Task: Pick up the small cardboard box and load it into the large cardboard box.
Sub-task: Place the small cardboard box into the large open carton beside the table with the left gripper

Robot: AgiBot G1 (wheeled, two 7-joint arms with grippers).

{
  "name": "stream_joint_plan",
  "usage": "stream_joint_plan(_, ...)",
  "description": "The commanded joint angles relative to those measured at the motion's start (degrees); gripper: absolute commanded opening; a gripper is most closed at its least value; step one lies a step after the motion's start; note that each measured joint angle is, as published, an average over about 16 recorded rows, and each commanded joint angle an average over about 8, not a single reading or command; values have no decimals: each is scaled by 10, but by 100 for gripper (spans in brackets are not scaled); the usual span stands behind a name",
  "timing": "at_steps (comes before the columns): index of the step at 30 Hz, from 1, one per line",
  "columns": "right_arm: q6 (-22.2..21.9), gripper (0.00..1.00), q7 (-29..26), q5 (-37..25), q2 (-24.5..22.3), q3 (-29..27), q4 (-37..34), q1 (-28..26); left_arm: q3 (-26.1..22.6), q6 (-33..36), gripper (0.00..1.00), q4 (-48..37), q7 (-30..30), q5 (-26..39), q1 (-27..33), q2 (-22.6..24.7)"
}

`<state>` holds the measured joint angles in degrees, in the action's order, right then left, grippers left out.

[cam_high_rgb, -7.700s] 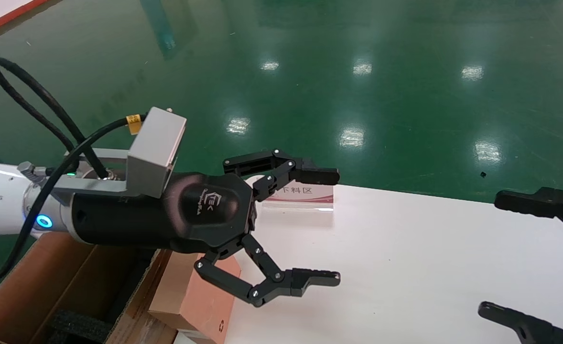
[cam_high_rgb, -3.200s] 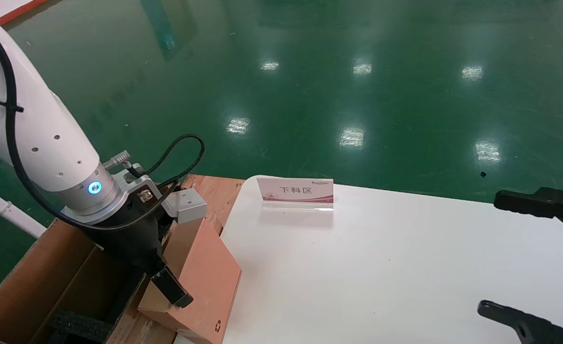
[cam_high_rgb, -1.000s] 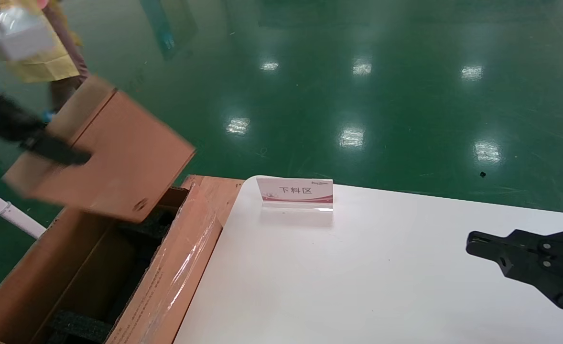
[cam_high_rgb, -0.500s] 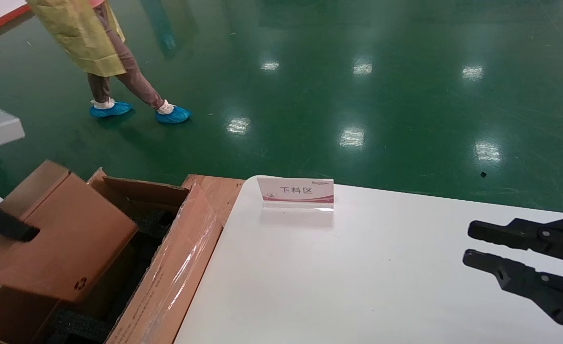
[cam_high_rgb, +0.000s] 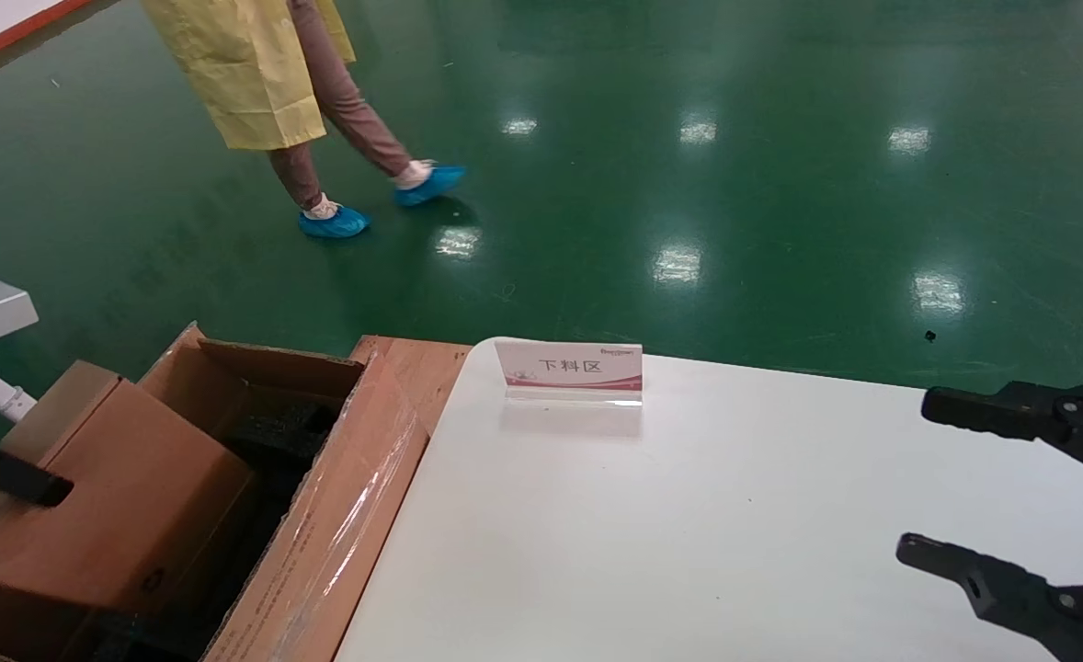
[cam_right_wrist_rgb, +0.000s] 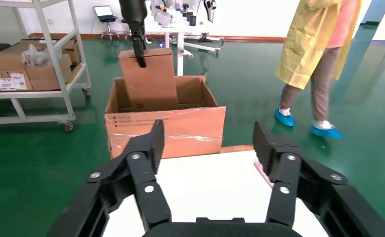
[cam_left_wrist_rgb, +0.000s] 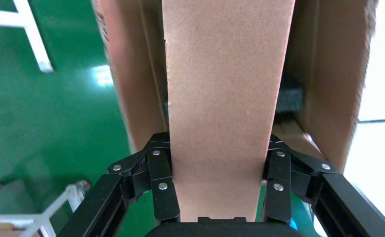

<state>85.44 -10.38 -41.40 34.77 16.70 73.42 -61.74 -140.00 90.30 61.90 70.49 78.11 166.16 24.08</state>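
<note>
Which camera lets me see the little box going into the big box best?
The right wrist view: the small cardboard box stands half inside the large cardboard box. The head view shows it sideways, the left wrist view only its narrow edge between the left gripper.

A white table [cam_high_rgb: 689, 515] carries a small placard [cam_high_rgb: 569, 368] at its far edge.
</note>
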Motion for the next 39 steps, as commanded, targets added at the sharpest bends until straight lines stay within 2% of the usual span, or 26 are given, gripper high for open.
stream_joint_plan(1, 0, 100, 0, 0, 0, 0, 0, 0, 6, -9, 0, -12, -7, 3, -17, -3)
stream_joint_plan(21, 0, 100, 0, 1, 0, 1, 0, 0, 8, -78, 0, -52, -6, -8, -115, 15)
stream_joint_plan(39, -1, 100, 1, 1, -1, 1, 0, 0, 6, -121, 0, -99, -2, -17, -189, 65)
